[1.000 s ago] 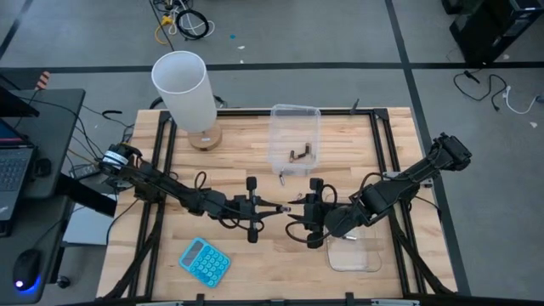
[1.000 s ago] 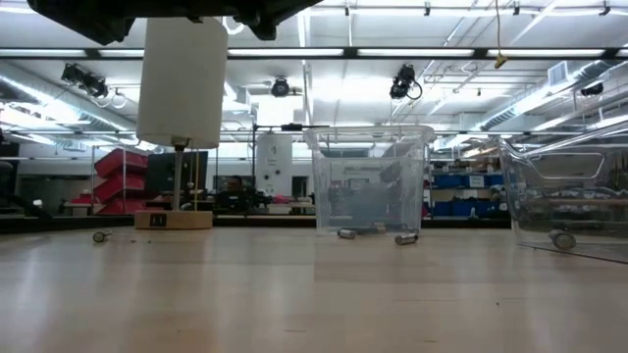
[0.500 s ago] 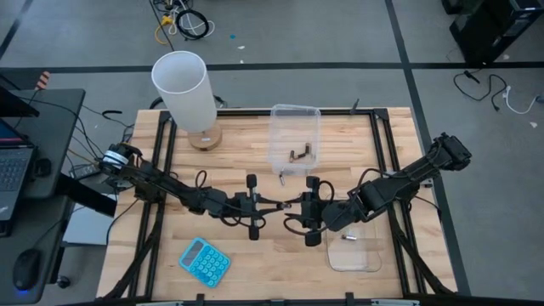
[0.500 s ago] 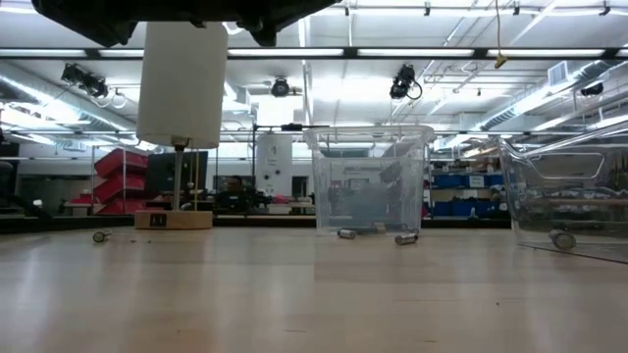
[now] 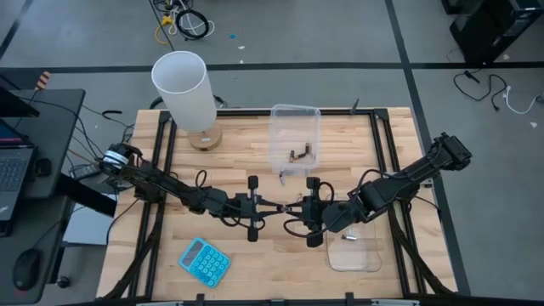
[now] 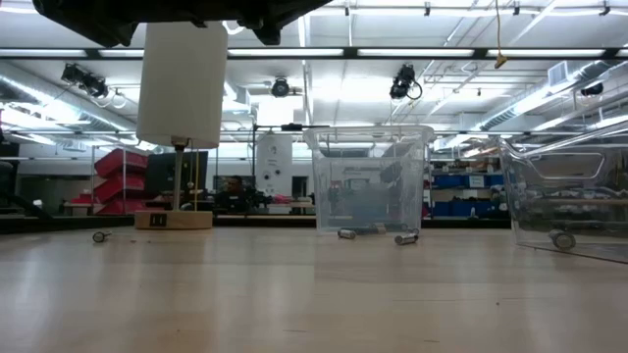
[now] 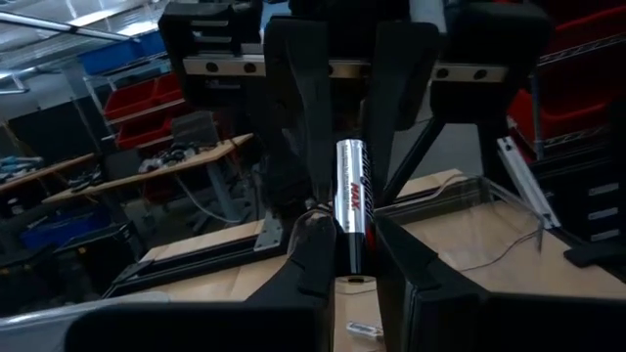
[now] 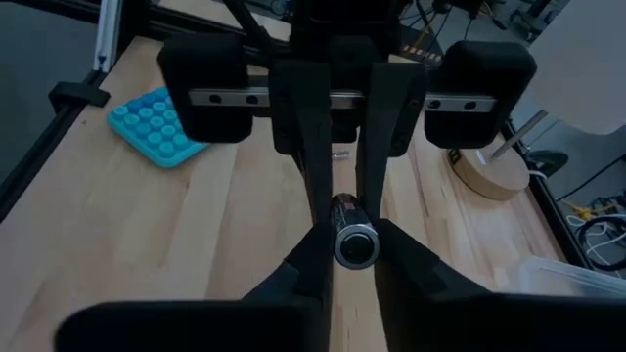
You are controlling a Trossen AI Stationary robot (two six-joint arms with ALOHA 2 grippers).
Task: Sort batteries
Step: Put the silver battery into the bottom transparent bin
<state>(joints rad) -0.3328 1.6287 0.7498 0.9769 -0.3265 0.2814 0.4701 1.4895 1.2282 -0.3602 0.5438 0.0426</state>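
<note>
1. One silvery battery (image 7: 354, 205) clamped at both ends above mid-table; left gripper (image 5: 274, 206) pinches one end, right gripper (image 5: 296, 206) the other.
2. Three brownish batteries (image 5: 299, 155) in the far clear tub (image 5: 279, 119).
3. One battery (image 5: 348, 238) in the near tub (image 5: 367, 263); blue calculator (image 5: 204, 262) beside.
</note>
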